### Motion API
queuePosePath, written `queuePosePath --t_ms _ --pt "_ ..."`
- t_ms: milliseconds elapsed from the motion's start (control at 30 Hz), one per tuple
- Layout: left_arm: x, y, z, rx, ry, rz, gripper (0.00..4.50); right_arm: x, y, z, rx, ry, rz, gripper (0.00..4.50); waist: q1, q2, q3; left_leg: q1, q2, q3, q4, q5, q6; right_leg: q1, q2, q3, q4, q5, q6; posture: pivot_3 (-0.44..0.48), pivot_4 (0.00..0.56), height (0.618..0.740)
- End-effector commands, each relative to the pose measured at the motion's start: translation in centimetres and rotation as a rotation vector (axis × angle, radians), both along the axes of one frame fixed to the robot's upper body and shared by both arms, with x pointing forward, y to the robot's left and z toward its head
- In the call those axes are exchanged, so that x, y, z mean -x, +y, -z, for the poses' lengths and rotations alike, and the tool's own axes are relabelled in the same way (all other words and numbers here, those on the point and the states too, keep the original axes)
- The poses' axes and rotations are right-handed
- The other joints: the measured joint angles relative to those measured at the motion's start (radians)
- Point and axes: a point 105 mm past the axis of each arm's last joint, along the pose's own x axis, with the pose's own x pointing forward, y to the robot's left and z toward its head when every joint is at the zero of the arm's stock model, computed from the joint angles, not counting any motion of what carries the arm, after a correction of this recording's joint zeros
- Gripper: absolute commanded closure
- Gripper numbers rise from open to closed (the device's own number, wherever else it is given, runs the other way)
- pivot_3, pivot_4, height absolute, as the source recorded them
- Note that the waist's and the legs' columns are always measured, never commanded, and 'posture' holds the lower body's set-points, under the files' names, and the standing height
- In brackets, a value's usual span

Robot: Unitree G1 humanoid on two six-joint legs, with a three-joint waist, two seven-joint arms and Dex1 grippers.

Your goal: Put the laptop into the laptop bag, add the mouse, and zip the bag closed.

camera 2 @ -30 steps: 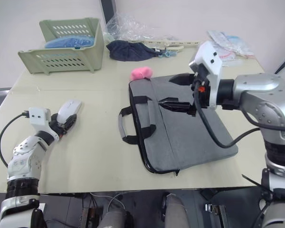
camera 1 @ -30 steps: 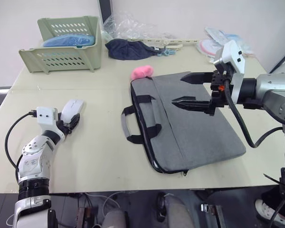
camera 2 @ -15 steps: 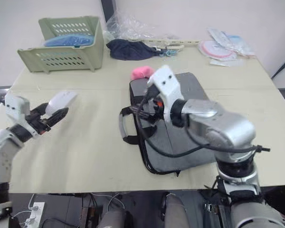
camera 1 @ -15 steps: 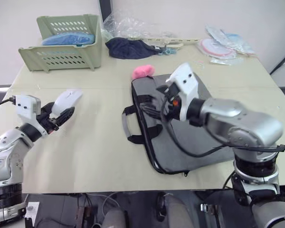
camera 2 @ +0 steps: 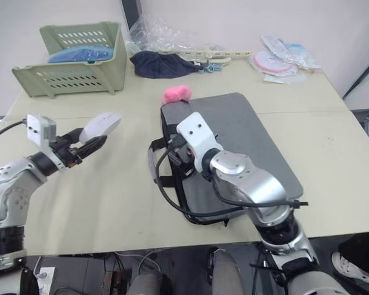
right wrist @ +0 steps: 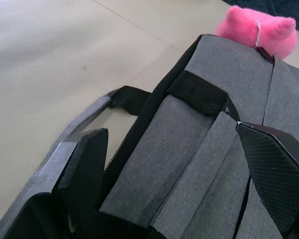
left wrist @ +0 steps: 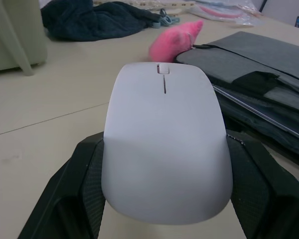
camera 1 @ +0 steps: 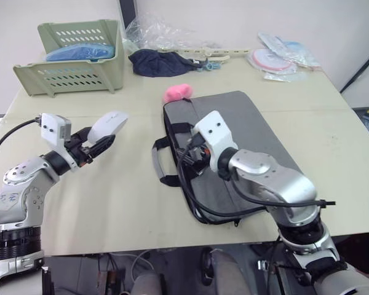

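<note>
- Broadly, the flat grey fabric laptop bag (camera 1: 246, 144) lay mid-table, black-handled.
- Right gripper (right wrist: 179, 164) hovered over the bag's handle edge, jaws wide, empty.
- Left gripper (left wrist: 164, 199) clasped the smooth white oval mouse (camera 1: 107, 126), left of the bag.

Bare table (camera 1: 120, 178) lies left of the bag (camera 1: 246, 135); right hand (right wrist: 169, 164) covers its handles.

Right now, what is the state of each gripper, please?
Left gripper: shut on the mouse, held above the table.
Right gripper: open, fingers spread over the handle edge of the laptop bag, gripping nothing.
</note>
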Motion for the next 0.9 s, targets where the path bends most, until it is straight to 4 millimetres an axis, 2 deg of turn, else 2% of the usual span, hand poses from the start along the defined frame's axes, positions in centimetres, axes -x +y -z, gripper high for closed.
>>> queuePosePath --t_ms 33,133,400,500,700,900 --pt "-0.1 -0.6 -1.5 0.001 -0.057 0.022 1.74 -0.6 0.3 -0.9 0.009 -0.087 0.022 0.00 -0.002 0.000 0.000 0.000 0.000 0.000 0.000 0.000 0.000 0.000 0.000 0.000 0.000 0.000 0.000 0.000 0.150 0.740" --pt "-0.4 -1.0 -1.5 0.004 -0.056 0.028 1.74 -1.0 0.3 -0.9 0.018 -0.098 0.024 0.00 -0.002 0.000 0.000 0.000 0.000 0.000 0.000 0.000 0.000 0.000 0.000 0.000 0.000 0.000 0.000 0.000 0.150 0.740" --pt "-0.8 -1.7 -1.4 0.012 -0.051 0.050 1.74 -1.7 2.2 -0.9 0.060 -0.139 -0.007 0.00 -0.002 0.000 0.000 0.000 0.000 0.000 0.000 0.000 0.000 0.000 0.000 0.000 0.000 0.000 0.000 0.000 0.150 0.740" --pt "-0.9 -1.9 -1.3 0.013 -0.051 0.053 1.74 -1.6 2.7 -1.0 0.013 -0.095 -0.016 0.00 -0.003 0.000 0.000 0.000 0.000 -0.001 0.000 0.000 0.000 0.000 0.000 0.000 0.000 0.000 0.000 0.000 0.150 0.740" --pt "-1.1 -2.3 -1.2 0.020 -0.048 0.062 1.74 -1.5 3.3 -0.2 0.051 -0.037 -0.050 0.00 0.000 0.000 0.000 0.000 0.000 -0.001 0.000 0.000 0.000 0.000 0.000 0.000 0.000 0.000 0.000 0.000 0.150 0.740" --pt "-1.4 -2.7 -1.0 0.023 -0.045 0.068 1.74 -1.9 2.4 1.5 0.166 -0.007 -0.003 0.00 -0.003 0.000 0.000 0.000 0.000 -0.001 0.000 0.000 0.000 0.000 0.000 0.000 0.000 0.000 0.000 0.000 0.150 0.740"
